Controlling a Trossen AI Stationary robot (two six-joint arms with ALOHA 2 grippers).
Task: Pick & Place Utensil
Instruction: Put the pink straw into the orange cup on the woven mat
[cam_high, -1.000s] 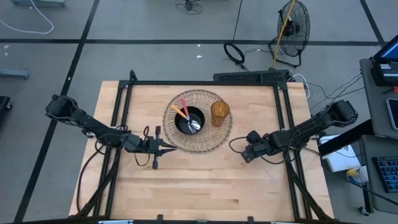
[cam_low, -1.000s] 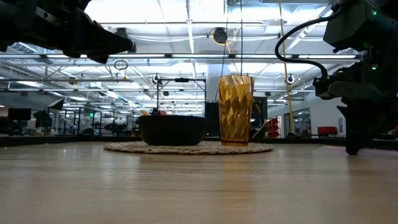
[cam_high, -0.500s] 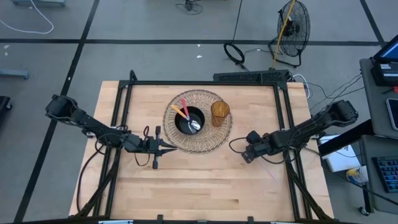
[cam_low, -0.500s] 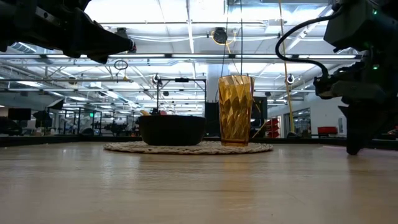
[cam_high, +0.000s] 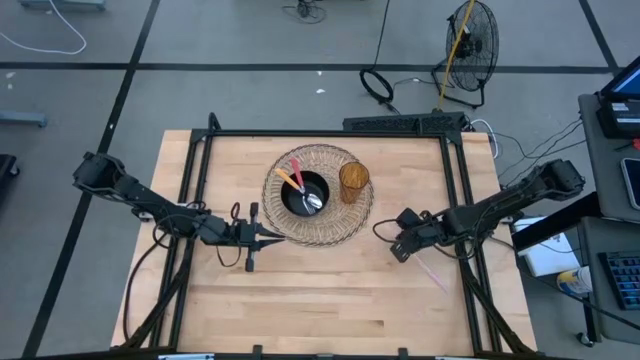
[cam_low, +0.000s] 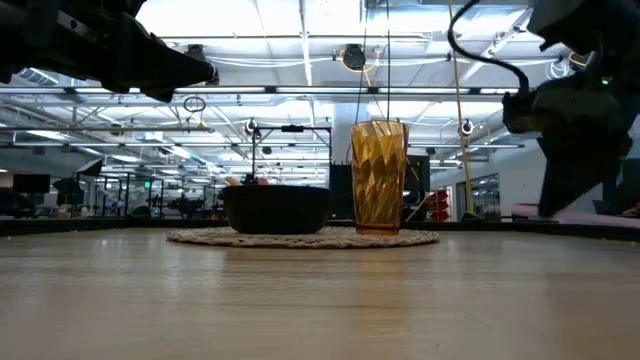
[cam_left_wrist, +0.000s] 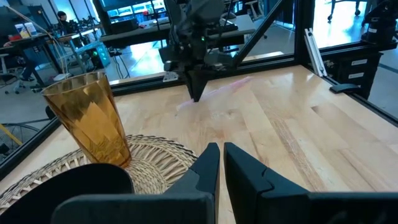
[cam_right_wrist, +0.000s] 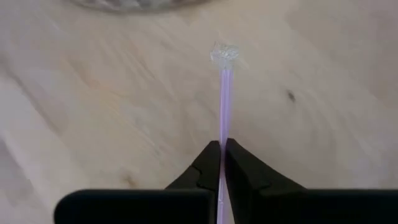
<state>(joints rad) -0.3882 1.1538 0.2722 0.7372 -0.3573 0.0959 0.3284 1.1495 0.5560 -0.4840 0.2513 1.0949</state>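
Purple utensil (cam_right_wrist: 222, 106) in right hand (cam_right_wrist: 222, 163)

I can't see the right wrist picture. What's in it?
Two dark fingers of the right gripper pinch a thin pink utensil with a clear end, over the wooden table. A woven mat peeks in at the far edge.

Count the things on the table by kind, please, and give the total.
Utensils: 3, two in the bowl, one pink in the right pincer
Bowl: 1
Cup: 1
Mat: 1
Total: 6
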